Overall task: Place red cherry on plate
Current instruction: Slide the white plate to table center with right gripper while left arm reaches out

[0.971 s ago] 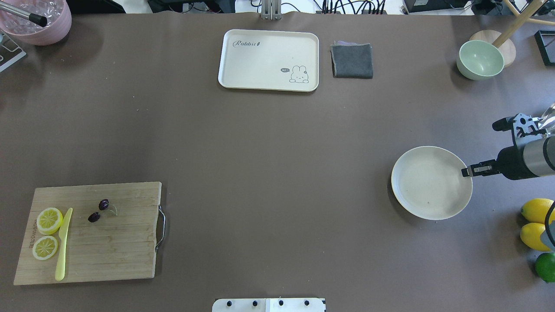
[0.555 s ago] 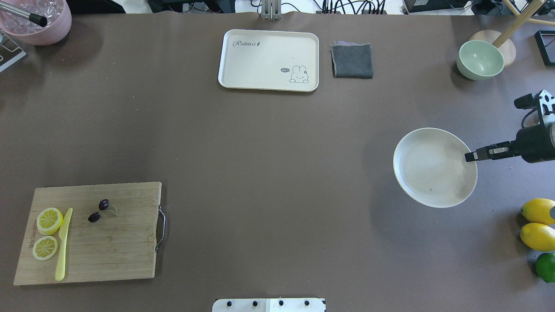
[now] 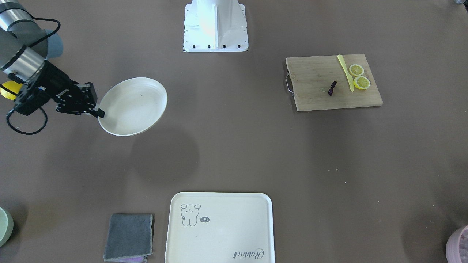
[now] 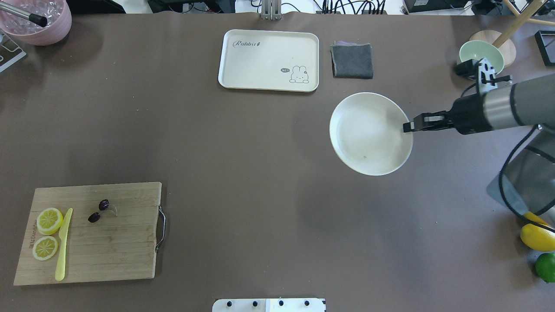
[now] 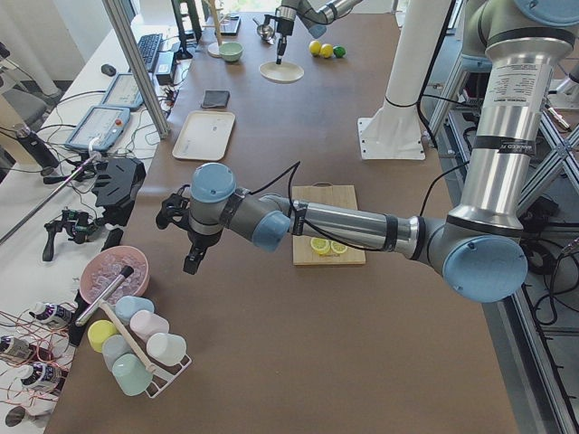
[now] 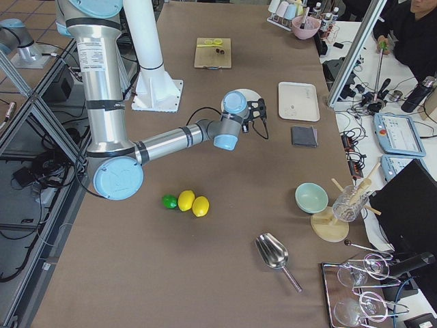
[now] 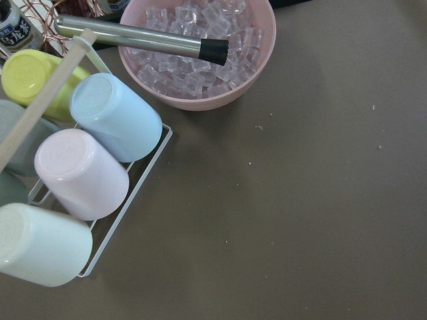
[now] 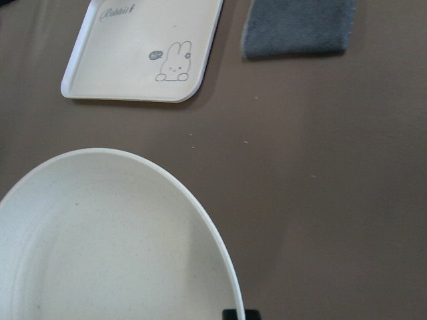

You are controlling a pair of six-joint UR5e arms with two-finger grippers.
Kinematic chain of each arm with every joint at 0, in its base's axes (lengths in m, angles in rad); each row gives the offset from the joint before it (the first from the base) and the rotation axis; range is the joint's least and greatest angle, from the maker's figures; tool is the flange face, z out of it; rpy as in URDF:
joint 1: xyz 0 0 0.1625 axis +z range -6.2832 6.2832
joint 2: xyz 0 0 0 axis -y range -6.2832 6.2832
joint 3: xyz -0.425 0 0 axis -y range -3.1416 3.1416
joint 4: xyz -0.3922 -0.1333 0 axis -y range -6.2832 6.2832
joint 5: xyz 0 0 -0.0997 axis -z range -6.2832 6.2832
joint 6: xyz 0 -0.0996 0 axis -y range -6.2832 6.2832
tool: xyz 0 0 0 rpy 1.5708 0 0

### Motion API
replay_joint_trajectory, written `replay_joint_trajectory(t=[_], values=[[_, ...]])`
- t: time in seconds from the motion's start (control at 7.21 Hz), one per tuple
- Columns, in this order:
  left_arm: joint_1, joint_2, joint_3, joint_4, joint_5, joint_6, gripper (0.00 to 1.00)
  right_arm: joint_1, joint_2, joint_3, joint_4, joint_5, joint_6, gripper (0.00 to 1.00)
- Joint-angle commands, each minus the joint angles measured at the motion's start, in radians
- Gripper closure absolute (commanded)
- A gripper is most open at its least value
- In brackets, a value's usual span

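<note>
The red cherry [image 4: 103, 204], a dark pair on a thin green stem, lies on the wooden cutting board [image 4: 117, 242] at the near left; in the front-facing view the cherry [image 3: 332, 88] sits left of the lemon slices. The round cream plate [image 4: 368, 134] hangs tilted above the table right of centre, casting a shadow below it. My right gripper [image 4: 407, 126] is shut on the plate's right rim, and the right wrist view shows the plate [image 8: 100, 247] filling the lower left. My left gripper [image 5: 192, 264] hangs near the pink ice bowl; I cannot tell whether it is open or shut.
A cream rabbit tray [image 4: 269, 60] and a grey cloth [image 4: 352, 60] lie at the far side. A green bowl [image 4: 472, 50] stands far right, with lemons [image 4: 537, 237] and a lime [image 4: 545, 266] near right. Lemon slices [image 4: 49, 220] and a yellow knife [image 4: 63, 245] share the board.
My right arm has lifted the plate off the table and carried it leftward and farther away. The cherry and board have not moved.
</note>
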Motion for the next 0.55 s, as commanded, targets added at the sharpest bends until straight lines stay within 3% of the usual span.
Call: replay_joint_trajectory(t=[0.0, 0.14, 0.28, 0.42], values=[[0.035, 0.001, 0.003, -0.12, -0.036, -0.11, 0.02, -0.185, 0.167, 0.001, -0.15, -0.243, 0.058, 1.0], [0.064, -0.005, -0.029, -0.143, -0.059, -0.288, 0.02, -0.26, 0.23, 0.001, -0.221, -0.343, 0.081, 1.0], [0.152, 0.007, -0.09, -0.256, -0.047, -0.579, 0.02, -0.318, 0.292, -0.006, -0.323, -0.409, 0.082, 1.0], [0.208, 0.045, -0.111, -0.381, -0.042, -0.706, 0.02, -0.345, 0.332, -0.011, -0.402, -0.431, 0.083, 1.0]])
